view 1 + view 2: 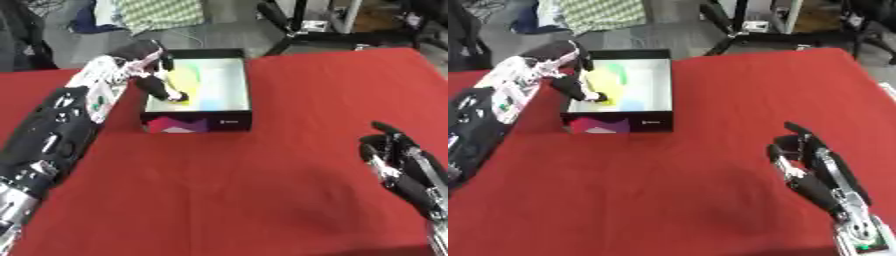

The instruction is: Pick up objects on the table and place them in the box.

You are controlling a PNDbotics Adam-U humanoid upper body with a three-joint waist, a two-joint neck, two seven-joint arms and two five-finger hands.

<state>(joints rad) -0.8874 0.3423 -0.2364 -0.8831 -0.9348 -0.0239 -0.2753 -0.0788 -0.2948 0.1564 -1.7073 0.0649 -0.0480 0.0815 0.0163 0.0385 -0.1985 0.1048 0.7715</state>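
Red cloth covers the table, with grey floor, chair legs and a checked fabric showing past its far edge. Near the far left of the cloth sits the box, a shallow black tray with a pale inside and a pink-and-white pattern on its near wall.

From the left, the robot's left arm reaches over the box's left wall, and the left hand hangs inside the box with its fingers nearly level. The fingertips are drawn together around a small yellow object, which lies low in the box's near-left part, at or just above the floor; whether it touches the floor cannot be told. A yellow-green patch colours the box floor just beyond the hand, and whether that is another object or print cannot be told.

Well apart, near the lower right corner, the right hand rests idle above the cloth, fingers pointing forward and left and loosely spread, holding nothing. Bare red cloth lies between the two hands and in front of the box.
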